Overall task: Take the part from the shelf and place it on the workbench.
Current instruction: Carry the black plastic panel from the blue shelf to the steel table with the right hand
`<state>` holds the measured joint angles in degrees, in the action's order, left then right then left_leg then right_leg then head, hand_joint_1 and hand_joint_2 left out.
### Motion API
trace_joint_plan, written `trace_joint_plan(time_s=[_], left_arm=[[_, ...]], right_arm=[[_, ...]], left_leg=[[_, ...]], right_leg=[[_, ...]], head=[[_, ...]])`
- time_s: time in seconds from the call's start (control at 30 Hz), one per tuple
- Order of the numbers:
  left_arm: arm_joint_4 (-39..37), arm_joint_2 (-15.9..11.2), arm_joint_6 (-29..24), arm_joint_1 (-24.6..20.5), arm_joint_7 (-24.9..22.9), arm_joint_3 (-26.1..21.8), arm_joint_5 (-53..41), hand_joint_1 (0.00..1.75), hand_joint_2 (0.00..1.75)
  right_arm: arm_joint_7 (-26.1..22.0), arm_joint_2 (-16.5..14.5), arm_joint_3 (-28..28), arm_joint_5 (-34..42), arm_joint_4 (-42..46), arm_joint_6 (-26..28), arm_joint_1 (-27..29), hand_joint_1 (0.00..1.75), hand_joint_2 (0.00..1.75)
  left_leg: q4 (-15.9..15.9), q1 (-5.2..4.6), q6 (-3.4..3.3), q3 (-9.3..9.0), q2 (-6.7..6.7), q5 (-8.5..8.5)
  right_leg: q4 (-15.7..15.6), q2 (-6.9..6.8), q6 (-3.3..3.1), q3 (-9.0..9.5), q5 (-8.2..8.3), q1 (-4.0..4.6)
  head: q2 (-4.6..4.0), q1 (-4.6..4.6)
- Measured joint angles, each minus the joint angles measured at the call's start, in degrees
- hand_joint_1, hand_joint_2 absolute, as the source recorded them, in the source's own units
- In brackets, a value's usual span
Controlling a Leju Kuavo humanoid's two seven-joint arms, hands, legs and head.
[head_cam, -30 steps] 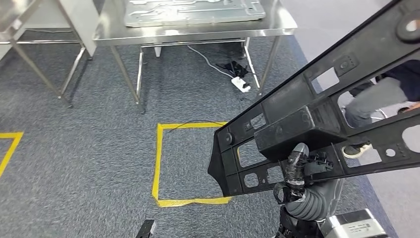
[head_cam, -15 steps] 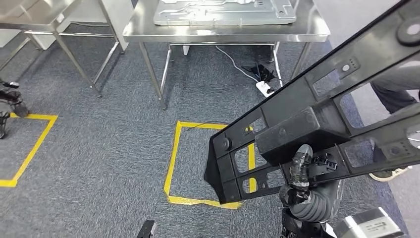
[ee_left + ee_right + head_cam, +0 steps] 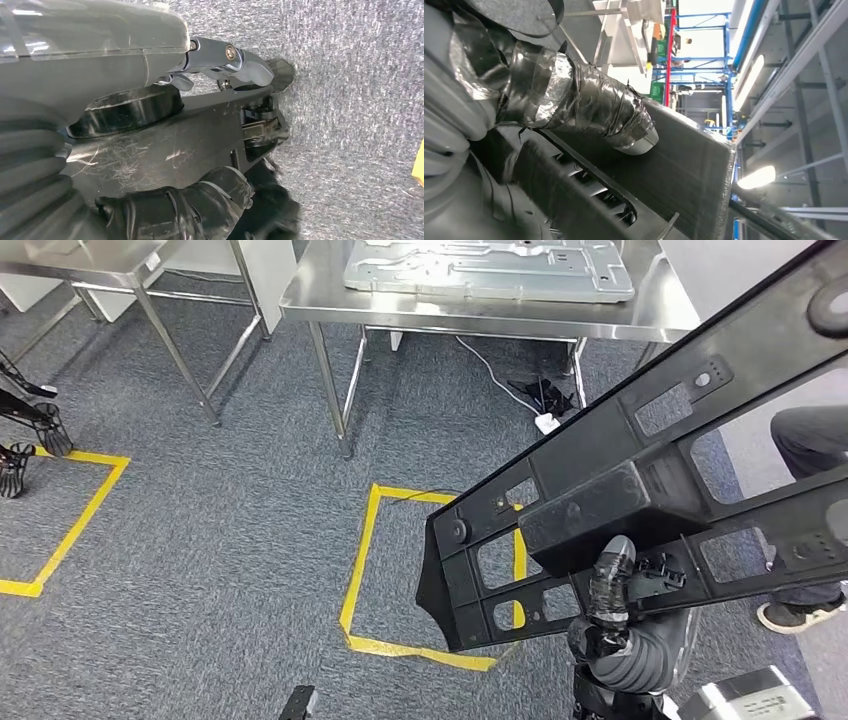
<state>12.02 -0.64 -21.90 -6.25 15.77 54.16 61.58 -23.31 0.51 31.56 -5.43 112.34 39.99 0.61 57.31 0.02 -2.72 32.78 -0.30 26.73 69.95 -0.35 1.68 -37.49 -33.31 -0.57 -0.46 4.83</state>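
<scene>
Right hand: the right hand (image 3: 612, 585) is seen at the lower right of the head view, its taped fingers wrapped up against the part (image 3: 640, 480); in the right wrist view the taped thumb (image 3: 589, 107) is pressed onto the part's flat black face, so the part is gripped.
Left hand: the left hand (image 3: 165, 150) is seen close in its wrist view, hanging over carpet; a dark finger is curled in beside the palm, but whether the fingers are closed or apart cannot be told.
Part: a long black frame with cut-outs, carried tilted, its near end low by the hand and its far end rising out of the upper right of the head view; it is off the shelf and not yet on any bench.
Floor: a yellow square (image 3: 372, 540) is marked on the grey carpet just beyond the part's near end.
Workbench: a steel workbench (image 3: 330, 308) with a grey plate (image 3: 480, 265) on it lies further off, well apart from the part.
Person: a leg and shoe (image 3: 795, 612) are seen at the right edge.
Change: over the last second the whole view has shifted rightward, so the camera has turned; the grip on the part is unchanged.
Meaning: the carry is judged under way, with placing still to come.
</scene>
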Motion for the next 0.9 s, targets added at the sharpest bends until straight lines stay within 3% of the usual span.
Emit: trace_joint_plan(time_s=[0.03, 0.07, 0.1, 0.17, 0.23, 0.4, 0.47, 0.53, 0.57, 0.6, 0.63, 0.7, 0.73, 0.77, 0.83, 0.9], left_arm=[[0.00, 0.02, 0.00, 0.04, 0.01, 0.00, -0.10, 0.00, 1.75], [0.00, 0.03, 0.00, 0.10, 0.07, 0.00, -0.20, 0.00, 1.75], [0.00, 0.04, 0.00, 0.16, 0.16, 0.01, -0.29, 0.00, 1.75], [0.00, 0.08, 0.00, 0.19, 0.43, 0.01, -0.40, 0.00, 1.75], [0.00, 0.10, -0.04, 0.02, 0.56, 0.01, -0.45, 0.00, 1.75], [0.00, 0.09, -0.21, -0.18, 0.34, 0.02, -0.75, 0.00, 1.75], [0.00, 0.08, -0.26, -0.27, 0.32, 0.03, -0.90, 0.00, 1.75], [0.01, 0.08, -0.29, -0.28, 0.35, 0.03, -0.99, 0.00, 1.75], [0.01, 0.08, -0.30, -0.30, 0.37, 0.03, -1.01, 0.00, 1.75], [0.01, 0.09, -0.31, -0.34, 0.38, 0.03, -1.03, 0.00, 1.75], [0.01, 0.09, -0.31, -0.39, 0.38, 0.04, -1.04, 0.00, 1.75], [0.00, 0.05, -0.32, -0.38, 0.31, 0.08, -1.05, 0.00, 1.75], [0.00, 0.03, -0.34, -0.33, 0.28, 0.11, -1.08, 0.00, 1.75], [0.00, 0.00, -0.37, -0.31, 0.25, 0.16, -1.12, 0.00, 1.75], [0.00, -0.01, -0.41, -0.28, 0.20, 0.28, -1.22, 0.00, 1.75], [0.00, -0.01, -0.44, -0.31, 0.17, 0.36, -1.33, 0.00, 1.75]], right_arm=[[0.02, 0.07, 0.00, 0.01, -0.02, 0.01, 0.13, 1.75, 1.75], [0.02, 0.15, 0.00, 0.01, -0.02, 0.01, 0.23, 1.75, 1.75], [0.02, 0.23, 0.00, 0.01, -0.03, 0.01, 0.28, 1.75, 1.75], [0.03, 0.32, 0.00, 0.01, -0.03, 0.01, 0.29, 1.75, 1.75], [0.02, 0.37, 0.00, 0.02, -0.02, 0.01, 0.34, 1.75, 1.75], [0.04, 0.43, 0.00, -0.10, 0.05, 0.00, 0.65, 1.75, 1.75], [0.03, 0.42, 0.00, -0.19, 0.11, -0.01, 0.67, 1.75, 1.75], [0.02, 0.41, 0.00, -0.23, 0.13, -0.01, 0.79, 1.75, 1.75], [0.03, 0.41, 0.00, -0.23, 0.13, -0.01, 0.86, 1.75, 1.75], [0.03, 0.41, 0.00, -0.23, 0.13, -0.01, 0.90, 1.75, 1.75], [0.03, 0.41, 0.00, -0.23, 0.14, -0.01, 0.92, 1.75, 1.75], [0.03, 0.41, -0.01, -0.23, 0.13, -0.01, 0.94, 1.75, 1.75], [0.03, 0.42, -0.01, -0.23, 0.13, -0.01, 0.97, 1.75, 1.75], [0.04, 0.41, -0.02, -0.23, 0.13, 0.00, 1.01, 1.75, 1.75], [0.07, 0.43, -0.02, -0.24, 0.13, -0.01, 1.08, 1.75, 1.75], [0.07, 0.45, -0.03, -0.32, 0.14, 0.00, 1.05, 1.75, 1.75]], left_leg=[[0.07, -0.01, -0.08, -0.15, -0.05, 0.21], [0.14, -0.01, -0.08, -0.36, -0.12, 0.48], [0.24, 0.00, -0.01, -0.64, -0.21, 0.77], [0.54, 0.06, 0.32, -1.26, -0.44, 1.55], [0.97, -0.09, 0.94, -1.47, -0.67, 2.38], [1.74, -0.15, 2.36, -1.43, -0.65, 3.70], [6.75, 0.01, 2.86, 0.90, -0.37, 5.79], [14.78, 0.08, 3.10, 5.99, -0.19, 8.11], [17.41, 0.09, 3.10, 8.11, -0.14, 8.16], [18.09, 0.09, 2.99, 9.31, -0.11, 7.09], [16.43, 0.08, 2.76, 9.28, -0.10, 4.92], [9.18, -0.15, 1.78, 6.87, -0.01, -0.28], [5.86, -0.45, 1.24, 5.50, 0.07, -1.63], [3.66, -0.78, 0.80, 4.51, 0.14, -2.04], [1.84, -1.30, 0.32, 3.44, 0.14, -1.13], [0.59, -1.12, -0.04, 1.76, -0.06, -0.70]], right_leg=[[3.18, 0.02, 0.10, -2.09, -0.72, -0.03], [4.68, 0.02, 0.18, -3.42, -0.39, -0.08], [4.14, 0.02, 0.24, -3.71, 0.95, -0.16], [-2.37, 0.09, 0.29, -1.39, 5.36, -0.42], [-8.45, 0.37, 0.08, 1.21, 7.53, -0.46], [-10.30, 0.52, -1.62, 2.67, 6.77, -0.37], [-10.59, 0.31, -2.30, 3.69, 6.26, -0.50], [-10.63, 0.14, -2.58, 4.48, 5.54, -0.36], [-10.63, 0.14, -2.62, 4.95, 5.13, -0.27], [-10.63, 0.16, -2.64, 5.53, 4.66, -0.17], [-10.64, 0.20, -2.64, 6.21, 4.18, -0.07], [-10.73, 0.29, -2.54, 7.50, 3.11, 0.07], [-10.79, 0.36, -2.34, 7.85, 2.63, 0.10], [-10.97, 0.40, -2.03, 8.03, 2.27, 0.01], [-11.37, 0.40, -1.29, 8.67, 2.13, -0.16], [-10.61, 0.30, -0.75, 9.35, 2.40, -0.23]], head=[[0.00, -0.04], [0.00, -0.04], [0.00, -0.04], [-0.01, -0.06], [-0.02, -0.13], [0.00, -0.05], [0.00, 0.13], [0.00, 0.23], [0.00, 0.25], [0.00, 0.26], [0.00, 0.26], [0.00, 0.13], [0.00, -0.02], [0.00, -0.13], [0.00, -0.24], [0.00, -0.23]])
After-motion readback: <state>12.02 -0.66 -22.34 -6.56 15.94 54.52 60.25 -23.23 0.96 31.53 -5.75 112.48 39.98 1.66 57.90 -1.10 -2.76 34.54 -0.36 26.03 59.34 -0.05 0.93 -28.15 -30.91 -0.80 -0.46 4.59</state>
